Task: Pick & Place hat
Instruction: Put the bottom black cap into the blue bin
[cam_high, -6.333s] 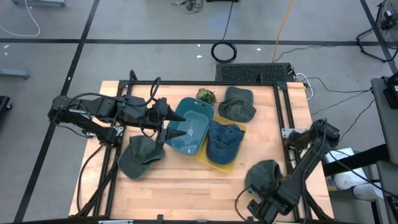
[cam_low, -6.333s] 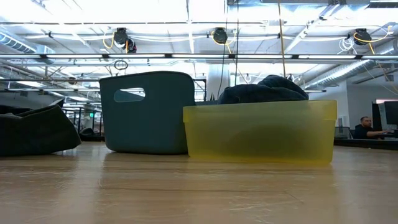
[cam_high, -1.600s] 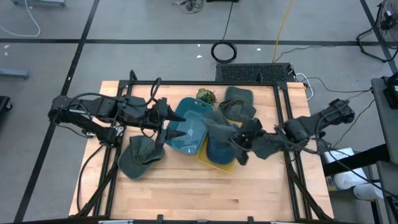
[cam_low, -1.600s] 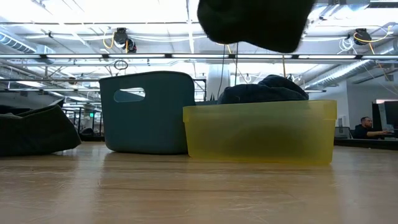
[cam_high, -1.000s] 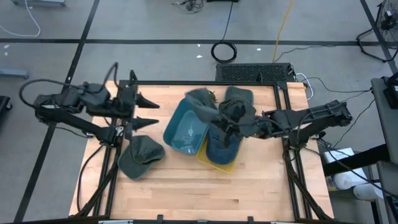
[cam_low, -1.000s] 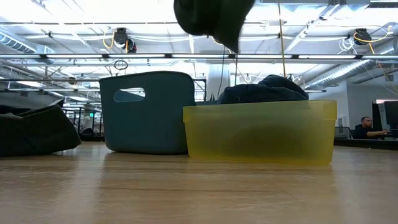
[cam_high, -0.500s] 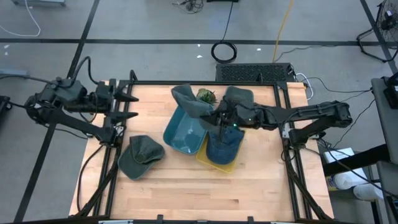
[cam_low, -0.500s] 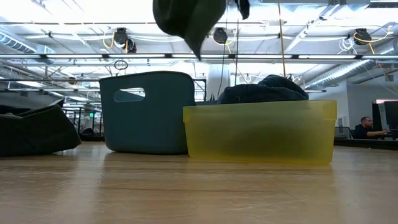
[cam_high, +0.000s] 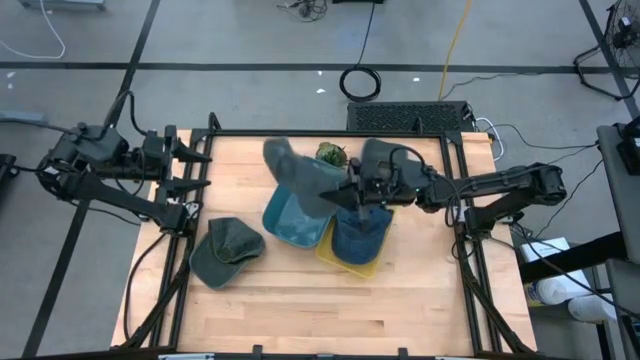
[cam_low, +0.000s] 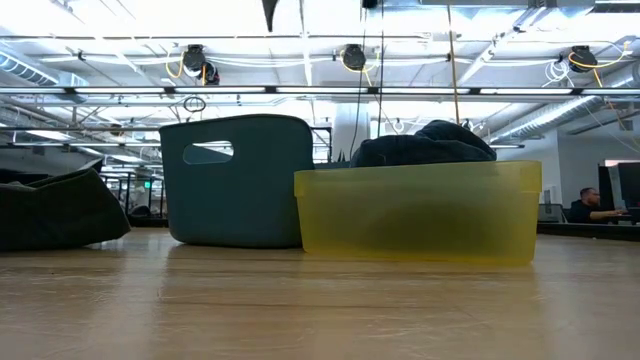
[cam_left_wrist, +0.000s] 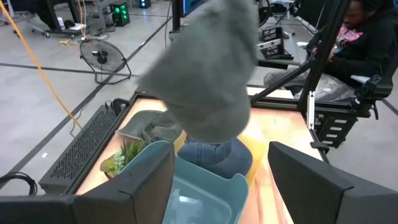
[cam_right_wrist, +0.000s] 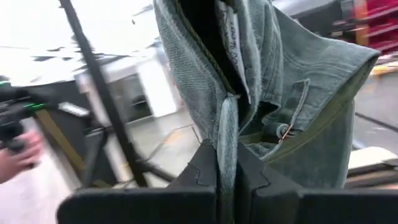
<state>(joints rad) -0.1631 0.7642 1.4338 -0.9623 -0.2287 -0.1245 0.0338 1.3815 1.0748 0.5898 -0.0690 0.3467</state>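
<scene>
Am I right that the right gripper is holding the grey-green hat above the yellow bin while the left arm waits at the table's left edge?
Not quite: the high view shows the right gripper holding the grey-green hat above the teal bin, not the yellow bin. The left gripper does wait, open, at the table's left edge.

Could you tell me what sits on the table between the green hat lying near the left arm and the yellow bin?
In the high view, the teal bin sits between the green hat and the yellow bin; the right gripper holds another hat above it.

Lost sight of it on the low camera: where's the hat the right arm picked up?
In the high view the grey-green hat hangs from the right claw, above the far end of the teal bin, beside the yellow bin.
</scene>
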